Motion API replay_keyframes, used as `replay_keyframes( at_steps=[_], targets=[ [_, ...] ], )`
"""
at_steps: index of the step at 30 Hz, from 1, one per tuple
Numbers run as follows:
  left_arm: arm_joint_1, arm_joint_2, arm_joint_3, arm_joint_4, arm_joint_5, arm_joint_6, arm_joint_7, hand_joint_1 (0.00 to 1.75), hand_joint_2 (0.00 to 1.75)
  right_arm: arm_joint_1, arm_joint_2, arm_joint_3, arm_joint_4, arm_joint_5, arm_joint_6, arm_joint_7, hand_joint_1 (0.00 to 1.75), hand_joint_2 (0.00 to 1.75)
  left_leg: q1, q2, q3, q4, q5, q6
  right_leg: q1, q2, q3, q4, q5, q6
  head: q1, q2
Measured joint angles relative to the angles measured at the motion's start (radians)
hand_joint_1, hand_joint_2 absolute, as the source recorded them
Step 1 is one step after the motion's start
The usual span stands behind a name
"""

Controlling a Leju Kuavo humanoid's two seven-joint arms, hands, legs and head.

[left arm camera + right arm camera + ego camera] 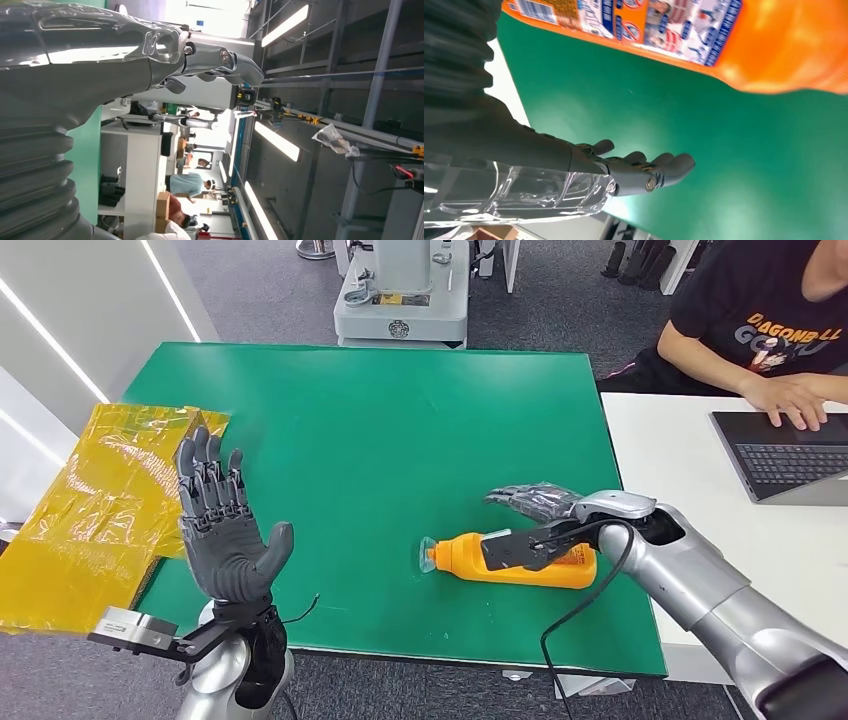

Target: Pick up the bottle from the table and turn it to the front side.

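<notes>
An orange bottle (515, 560) lies on its side on the green table mat (400, 430), its pale cap pointing to my left. My right hand (545, 515) hovers just over and behind it with fingers spread, the wrist's black camera mount reaching across the bottle's body. In the right wrist view the printed label (664, 25) and orange body show, with bare green mat between the bottle and the outstretched fingers (644, 172); nothing is gripped. My left hand (225, 535) is raised at the mat's near left edge, fingers up and apart, and holds nothing. The left wrist view shows those fingers (210, 55) against the room's ceiling.
Crinkled yellow plastic sheeting (100, 500) lies over the mat's left edge. A white table (680, 460) adjoins on the right, with a laptop (790, 455) and a seated person (770, 330) typing. A black cable (580, 610) hangs from my right arm. A grey machine base (400, 310) stands beyond the mat.
</notes>
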Motion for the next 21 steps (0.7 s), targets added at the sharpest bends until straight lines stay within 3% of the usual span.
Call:
replay_keyframes(
  at_steps=[14, 21],
  targets=[
    [0.004, 0.005, 0.0, 0.0, 0.0, 0.019, 0.0, 0.0, 1.75, -0.06, -0.025, 0.136, 0.05, -0.038, 0.0, 0.047, 0.0, 1.75, 0.0, 0.0, 0.0, 0.0, 0.0, 0.0, 0.0, 0.0, 0.0, 0.0, 0.0, 0.0, 0.0, 0.0],
    [0.003, 0.007, 0.0, 0.0, 0.017, 0.03, 0.0, 0.0, 1.75, -0.05, -0.029, 0.185, 0.073, -0.065, -0.053, 0.046, 0.0, 1.75, 0.0, 0.0, 0.0, 0.0, 0.0, 0.0, 0.0, 0.0, 0.0, 0.0, 0.0, 0.0, 0.0, 0.0]
  ],
)
